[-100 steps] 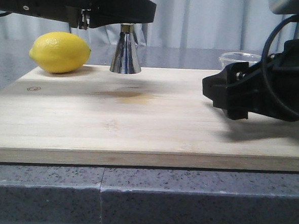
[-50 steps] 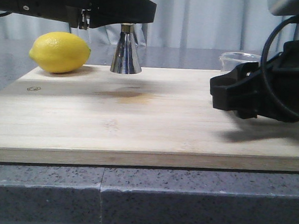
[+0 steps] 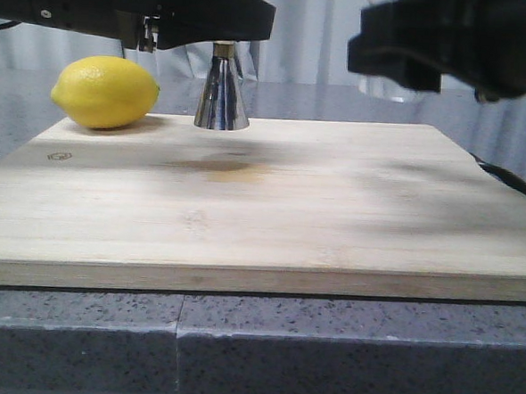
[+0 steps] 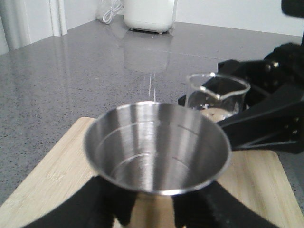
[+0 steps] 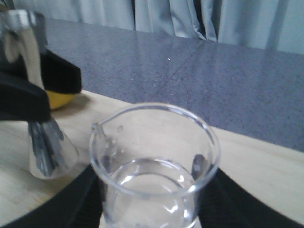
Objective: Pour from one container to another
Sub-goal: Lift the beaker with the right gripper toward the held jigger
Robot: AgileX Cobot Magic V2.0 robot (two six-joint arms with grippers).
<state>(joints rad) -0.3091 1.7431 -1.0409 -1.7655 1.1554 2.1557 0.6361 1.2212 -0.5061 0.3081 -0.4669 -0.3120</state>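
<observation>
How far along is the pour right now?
Done: both vessels are gripped. The left gripper holds the steel jigger above the wooden board; the right gripper holds the glass beaker up off the board. In hand: carrying the beaker, upright with liquid inside, toward the jigger. Left: tipping it; the jigger's bowl looks empty.

1. The steel jigger [image 3: 222, 92] is held upright above the wooden board; its open upper cup [image 4: 156, 146] is shiny and empty.
2. The clear glass beaker [image 5: 154, 166] is upright with clear liquid in its bottom, its pouring lip toward the jigger; in the front view it seems lifted off the board.
</observation>
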